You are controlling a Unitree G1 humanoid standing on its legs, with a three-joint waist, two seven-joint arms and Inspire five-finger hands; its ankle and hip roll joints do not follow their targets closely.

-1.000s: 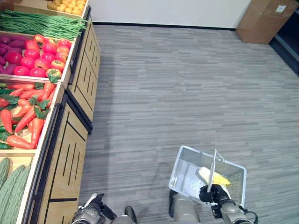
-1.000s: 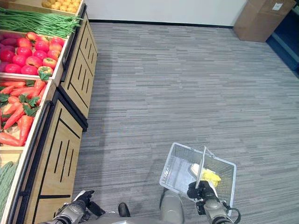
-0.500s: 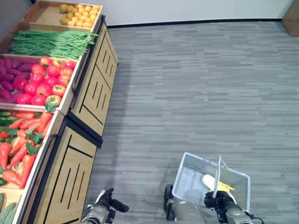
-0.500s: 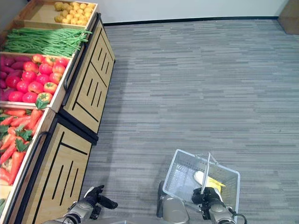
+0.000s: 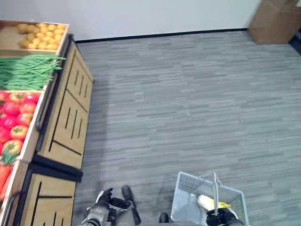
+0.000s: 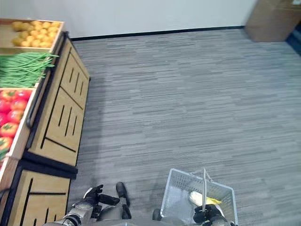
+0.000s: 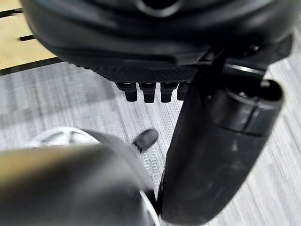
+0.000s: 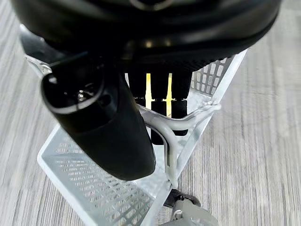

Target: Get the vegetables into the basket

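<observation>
Now the eye views have swung off the carrots, showing tomatoes [image 5: 14, 115] and beans [image 5: 26, 70] on the stand [image 5: 66, 117], while the right wrist view shows the right hand [image 8: 160, 101] curled round the basket's [image 5: 188, 202] handle [image 8: 176, 125] above a corn cob [image 5: 209, 203], and the left hand [image 7: 153, 89] hangs relaxed.

Grey striped carpet floor [image 5: 188, 103], running to a white wall [image 5: 155, 16] with a black skirting strip [image 5: 164, 35] along its foot. Brown cardboard box [image 5: 273, 21] at the far right, against the wall. Along the left side, a light wooden display stand [image 5: 66, 117] with black slotted front panels and black trim; a black bar handle [image 5: 43, 106] runs along its upper edge.
</observation>
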